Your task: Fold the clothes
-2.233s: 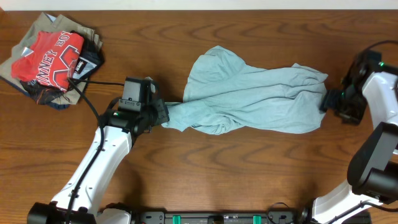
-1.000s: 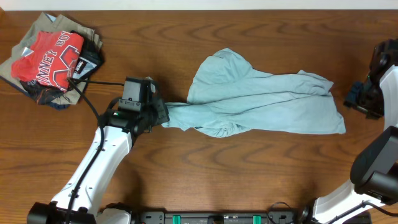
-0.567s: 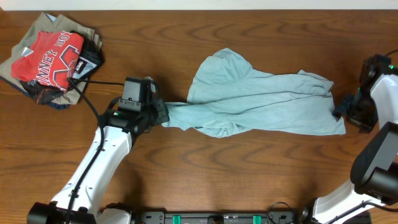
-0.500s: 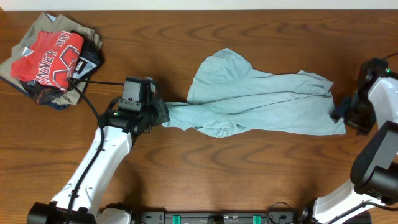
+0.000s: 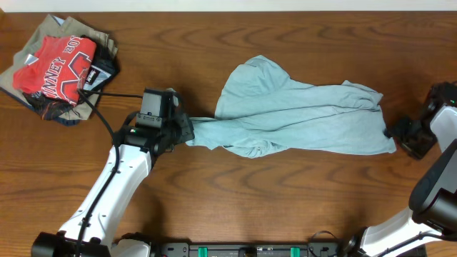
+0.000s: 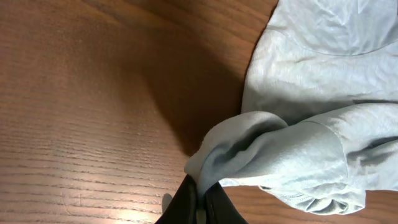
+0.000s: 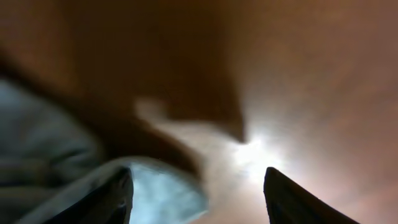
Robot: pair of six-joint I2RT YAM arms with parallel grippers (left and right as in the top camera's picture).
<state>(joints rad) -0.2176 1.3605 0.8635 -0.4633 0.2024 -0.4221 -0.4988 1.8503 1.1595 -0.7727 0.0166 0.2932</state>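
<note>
The pale blue-grey garment [image 5: 296, 114] lies stretched left to right across the middle of the wooden table, wrinkled and partly bunched. My left gripper [image 5: 187, 130] is shut on its left end; the left wrist view shows the fabric [image 6: 292, 130] pinched between the black fingers [image 6: 200, 202]. My right gripper [image 5: 395, 133] is open at the garment's lower right corner. In the blurred right wrist view the corner of the fabric [image 7: 168, 190] lies between the spread fingers [image 7: 199, 193].
A pile of other clothes with a red T-shirt with white lettering [image 5: 57, 66] on top sits at the back left corner. A black cable [image 5: 100, 107] runs from the pile area to the left arm.
The right gripper let go of the garment's right end after pulling it to the right. It moved off, then came back to the lower right corner, open. The left arm has not moved.
</note>
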